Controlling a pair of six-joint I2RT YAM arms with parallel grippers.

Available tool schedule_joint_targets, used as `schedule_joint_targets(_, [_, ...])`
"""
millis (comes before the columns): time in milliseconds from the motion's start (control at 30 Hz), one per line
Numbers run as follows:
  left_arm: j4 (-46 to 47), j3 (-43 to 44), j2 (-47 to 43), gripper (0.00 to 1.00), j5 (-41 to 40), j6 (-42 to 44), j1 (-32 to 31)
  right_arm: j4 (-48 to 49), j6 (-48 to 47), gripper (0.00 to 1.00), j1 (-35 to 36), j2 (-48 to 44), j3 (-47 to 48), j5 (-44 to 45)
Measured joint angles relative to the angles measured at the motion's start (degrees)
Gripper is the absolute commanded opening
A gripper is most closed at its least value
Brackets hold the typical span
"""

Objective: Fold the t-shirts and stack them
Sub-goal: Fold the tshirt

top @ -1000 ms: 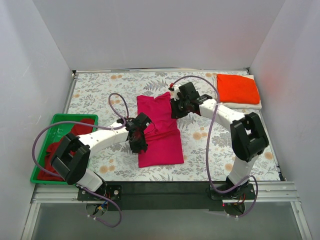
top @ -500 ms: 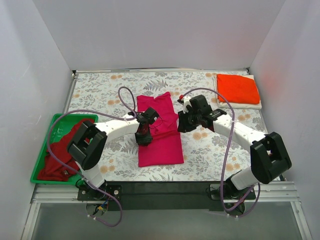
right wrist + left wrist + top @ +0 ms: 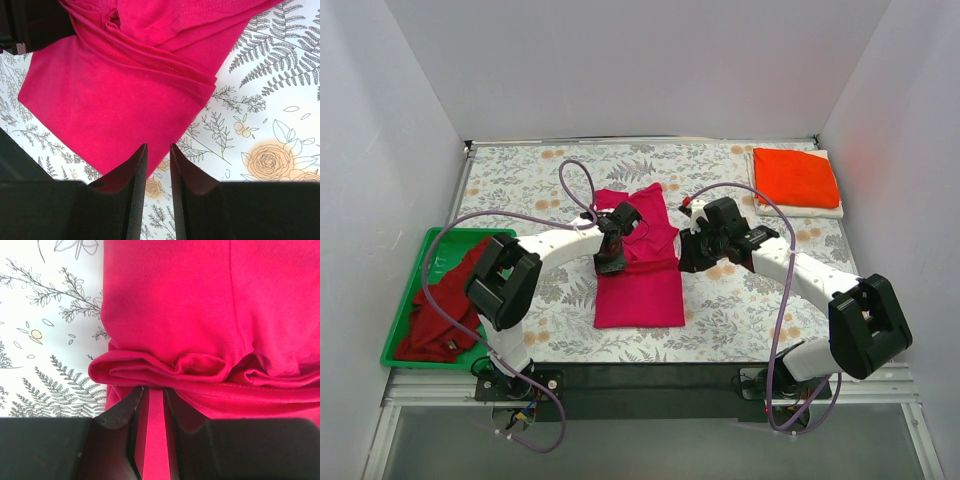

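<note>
The magenta-pink t-shirt (image 3: 638, 285) lies partly folded mid-table, with a bunched crease across its middle. My left gripper (image 3: 610, 256) sits on the shirt's left part. In the left wrist view it (image 3: 155, 390) is narrowly open at a fold of the shirt (image 3: 200, 305). My right gripper (image 3: 691, 258) hovers just off the shirt's right edge. In the right wrist view it (image 3: 159, 146) is narrowly open and empty over the floral cloth, beside the shirt (image 3: 110, 95). The orange-red t-shirt (image 3: 795, 176) lies folded on the white one (image 3: 805, 211) at back right. The darker red t-shirt (image 3: 438, 305) is crumpled in the tray.
The green plastic tray (image 3: 460, 236) stands at the left table edge. White walls close in the table on three sides. Purple cables loop over both arms. Floral tablecloth (image 3: 760, 300) shows in front of and to the right of the magenta shirt.
My left gripper has moved toward the back along the shirt's left side. My right gripper has come off the shirt's upper right edge and drawn back toward the near right.
</note>
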Motion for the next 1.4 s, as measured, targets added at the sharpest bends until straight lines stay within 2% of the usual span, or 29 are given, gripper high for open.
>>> schedule_joint_targets(500, [2.91, 5.57, 5.62, 0.21, 0.0, 6.4, 3.85, 1.64, 0.76, 0.27, 0.0, 0.07, -2.73, -3.06])
schedule_joint_targets(667, [2.62, 6.8, 6.03, 0.35, 0.63, 7.06, 5.03, 2.86, 1.6, 0.27, 0.0, 0.55, -3.93, -4.83])
schedule_joint_targets(700, [2.38, 6.8, 5.81, 0.42, 0.66, 6.97, 5.16, 3.26, 1.84, 0.28, 0.0, 0.57, -4.24, -5.25])
schedule_joint_targets(767, [1.81, 6.25, 4.42, 0.47, 0.7, 6.54, 5.44, 3.91, 2.51, 0.28, 0.0, 0.61, -4.63, -6.1])
schedule_joint_targets(867, [1.31, 2.82, -1.49, 0.6, 0.9, 5.25, 5.55, 4.7, 3.21, 0.28, -0.04, 1.22, -4.63, -7.87])
schedule_joint_targets(900, [1.09, 1.29, -4.24, 0.68, 1.11, 4.76, 5.55, 4.87, 3.54, 0.29, -0.04, 1.46, -4.63, -8.5])
schedule_joint_targets(967, [1.09, -2.58, -10.64, 0.73, 1.77, 3.45, 5.53, 5.2, 4.04, 0.31, -0.04, 1.84, -4.68, -9.68])
schedule_joint_targets(1067, [1.03, -9.4, -19.8, 0.75, 3.39, 1.62, 5.53, 5.53, 3.85, 0.34, 0.15, 1.95, -5.57, -11.43])
schedule_joint_targets(1100, [1.01, -12.17, -22.62, 0.74, 4.26, 0.98, 5.53, 5.31, 3.56, 0.4, 0.44, 1.95, -5.92, -11.54])
schedule_joint_targets(1167, [1.27, -16.41, -25.79, 0.73, 5.64, 0.13, 5.49, 4.85, 2.73, 0.43, 1.53, 1.92, -6.51, -10.99])
schedule_joint_targets(1400, [0.59, -28.3, -29.03, 0.64, 10.16, -2.69, 4.83, 1.62, -0.24, 0.45, 8.02, 0.26, -8.5, -6.08])
